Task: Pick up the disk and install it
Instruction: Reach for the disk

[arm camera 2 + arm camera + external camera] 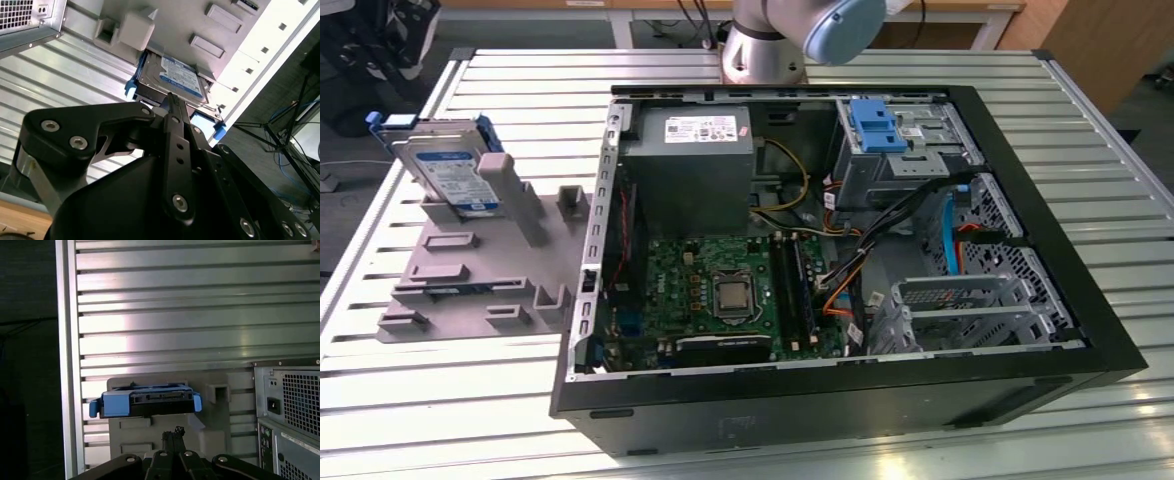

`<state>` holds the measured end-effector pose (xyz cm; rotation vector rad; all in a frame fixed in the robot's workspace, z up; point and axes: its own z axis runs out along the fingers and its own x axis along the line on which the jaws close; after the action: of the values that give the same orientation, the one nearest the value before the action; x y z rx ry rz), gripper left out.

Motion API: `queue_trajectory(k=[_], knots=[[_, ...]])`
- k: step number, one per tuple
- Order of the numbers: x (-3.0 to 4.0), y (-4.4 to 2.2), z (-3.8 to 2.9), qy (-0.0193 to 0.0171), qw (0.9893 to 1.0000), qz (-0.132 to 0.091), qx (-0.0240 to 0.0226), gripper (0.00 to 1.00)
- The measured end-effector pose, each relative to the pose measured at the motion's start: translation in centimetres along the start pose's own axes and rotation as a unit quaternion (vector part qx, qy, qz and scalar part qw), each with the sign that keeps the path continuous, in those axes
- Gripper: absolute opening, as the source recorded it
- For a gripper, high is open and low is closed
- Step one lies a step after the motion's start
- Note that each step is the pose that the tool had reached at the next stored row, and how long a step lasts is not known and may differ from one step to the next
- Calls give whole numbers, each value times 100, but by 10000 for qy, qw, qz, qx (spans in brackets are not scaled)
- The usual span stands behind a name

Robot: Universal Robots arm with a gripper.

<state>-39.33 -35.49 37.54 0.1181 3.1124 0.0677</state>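
Note:
The disk [447, 170] is a silver hard drive with a white-and-blue label in a blue carrier frame. It stands on edge in a grey fixture [467, 270] at the exterior view's left. In both wrist views my gripper [170, 98] [173, 433] hovers apart from the disk [175, 77] [145, 401], its black fingers pressed together into one tip and pointing toward the drive. It holds nothing. The arm's base [781, 35] rises at the far edge of the table.
An open black computer case [854, 250] lies on the slatted metal table [520, 70], with motherboard [720, 290], grey power supply [694, 170], cables and a drive bay holding a blue bracket [878, 125]. The case's rear panel [290, 405] is near the fixture.

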Motion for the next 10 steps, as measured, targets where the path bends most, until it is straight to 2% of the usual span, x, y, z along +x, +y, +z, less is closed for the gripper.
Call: queue_trajectory(k=[2, 7, 8, 10], knots=[[42, 21, 2, 0, 10000, 0, 0, 11], [206, 54, 12, 0, 10000, 0, 0, 11], [227, 67, 15, 0, 10000, 0, 5, 11], [244, 86, 17, 5, 10000, -1, 44, 11]])
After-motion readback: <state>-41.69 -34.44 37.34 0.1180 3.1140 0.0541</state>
